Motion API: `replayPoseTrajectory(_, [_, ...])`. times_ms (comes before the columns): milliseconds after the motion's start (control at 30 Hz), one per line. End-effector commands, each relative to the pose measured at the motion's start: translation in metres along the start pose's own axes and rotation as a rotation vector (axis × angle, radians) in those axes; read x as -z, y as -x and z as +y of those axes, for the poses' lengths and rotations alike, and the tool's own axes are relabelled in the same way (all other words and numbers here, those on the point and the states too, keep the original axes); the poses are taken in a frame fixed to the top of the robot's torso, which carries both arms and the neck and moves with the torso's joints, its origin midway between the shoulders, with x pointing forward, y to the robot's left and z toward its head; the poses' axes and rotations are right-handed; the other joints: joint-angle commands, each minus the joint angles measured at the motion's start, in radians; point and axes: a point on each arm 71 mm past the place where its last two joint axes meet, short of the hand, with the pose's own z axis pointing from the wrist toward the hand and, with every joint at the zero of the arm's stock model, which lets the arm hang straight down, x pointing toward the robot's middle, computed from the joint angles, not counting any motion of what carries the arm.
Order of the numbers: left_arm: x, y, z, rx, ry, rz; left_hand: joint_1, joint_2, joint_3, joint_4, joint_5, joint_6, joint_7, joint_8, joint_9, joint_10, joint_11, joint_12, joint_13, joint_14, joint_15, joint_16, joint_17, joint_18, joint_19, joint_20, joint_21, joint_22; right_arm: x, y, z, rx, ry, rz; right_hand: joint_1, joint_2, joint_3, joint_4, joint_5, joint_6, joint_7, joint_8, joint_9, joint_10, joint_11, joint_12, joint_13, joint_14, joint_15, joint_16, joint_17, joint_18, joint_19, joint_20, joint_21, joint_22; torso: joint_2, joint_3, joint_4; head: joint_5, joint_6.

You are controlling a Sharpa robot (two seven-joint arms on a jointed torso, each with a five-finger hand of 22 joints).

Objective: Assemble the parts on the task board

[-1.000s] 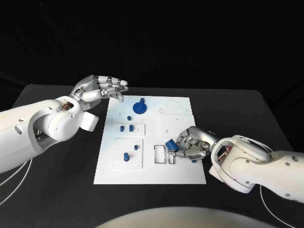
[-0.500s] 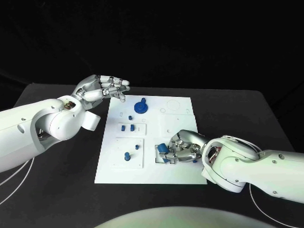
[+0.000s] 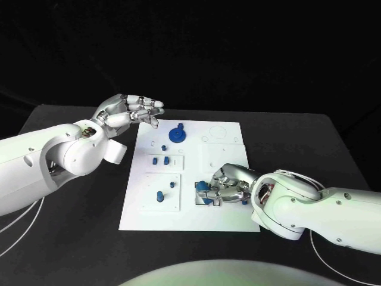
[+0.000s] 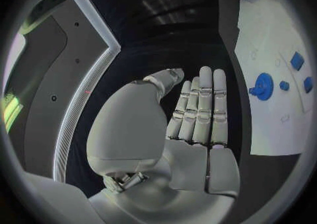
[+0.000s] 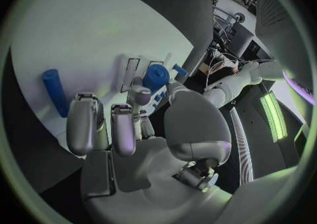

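One blue part [image 3: 204, 187] pinched by the right hand [image 3: 229, 186] over the task board [image 3: 229, 220] slots may jam if tilted; left hand [image 3: 128, 111] hovers empty, fingers apart.

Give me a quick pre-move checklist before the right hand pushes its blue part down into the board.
1. Part held: ok. The right hand pinches a blue part in its fingers.
2. Part over the target: cannot tell. It sits at the rectangular slots near the task board's middle, but the fingers hide the alignment.
3. Part upright: cannot tell. In the right wrist view the part is partly covered by the fingers.
4. Left hand clear: ok. The left hand hovers off the board's far left corner, holding nothing.
5. Neighbouring parts undisturbed: ok. The blue gear and the long blue peg stand apart from the right hand.
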Motion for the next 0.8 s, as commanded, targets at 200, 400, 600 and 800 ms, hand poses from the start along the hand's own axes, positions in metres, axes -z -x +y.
replayPoseTrajectory(200, [0.0,-0.001,-0.001,0.011,-0.003,0.014,0.002,0.011,-0.004,0.002,0.002,0.004,0.007,0.0,-0.001,-0.005,0.001,0.005,0.001,-0.002,0.006,-0.005,0.001,0.011,-0.009,0.0,-0.005,0.001,-0.001,0.001,0.0,0.021,0.005,-0.018,-0.054,0.009,-0.12,0.001,-0.104,-0.014,-0.001,0.008,0.013,0.002,0.003,-0.023,-0.002,0.054,-0.005,-0.004,-0.011,-0.004,0.003,-0.009,-0.015,0.185,0.0,0.0,-0.0004,-0.002,-0.001])
replayPoseTrajectory(400, [0.001,-0.001,0.0,0.011,0.0,0.017,0.006,0.016,-0.001,0.0,0.004,0.005,0.006,0.001,-0.002,-0.005,0.001,0.005,0.001,-0.003,0.005,-0.007,0.003,0.012,-0.009,0.0,-0.004,0.002,0.001,0.001,0.001,0.02,0.016,-0.019,-0.056,0.013,-0.14,0.001,-0.104,-0.015,-0.001,0.008,0.015,0.0,0.003,-0.028,-0.004,0.053,-0.005,-0.005,-0.012,-0.003,0.002,-0.009,-0.018,0.185,0.0,0.0003,-0.0003,-0.003,-0.001])
replayPoseTrajectory(600, [0.001,0.0,0.0,0.01,0.001,0.017,0.006,0.016,-0.001,0.0,0.004,0.005,0.006,0.001,-0.002,-0.005,0.001,0.005,0.001,-0.003,0.005,-0.007,0.003,0.012,-0.009,0.0,-0.004,0.002,0.004,0.001,0.001,0.02,0.023,-0.019,-0.032,0.034,-0.153,-0.001,-0.102,-0.016,0.0,0.009,0.017,0.002,0.003,-0.026,0.001,0.054,-0.004,-0.004,-0.011,-0.003,0.003,-0.008,-0.017,0.185,0.0,0.0003,-0.0004,-0.002,-0.001])
replayPoseTrajectory(800, [0.002,0.0,0.0,0.009,0.001,0.015,0.007,0.016,-0.001,-0.001,0.005,0.005,0.006,0.001,-0.002,-0.005,0.001,0.005,0.001,-0.003,0.005,-0.008,0.004,0.012,-0.009,-0.001,-0.004,0.002,0.011,0.006,-0.006,0.019,0.02,-0.042,0.062,0.07,-0.181,-0.003,-0.077,-0.016,0.0,0.008,0.018,0.005,0.004,-0.029,0.007,0.054,-0.003,-0.004,-0.011,-0.003,0.004,-0.007,-0.018,0.185,-0.001,0.0001,-0.0002,-0.004,0.0])
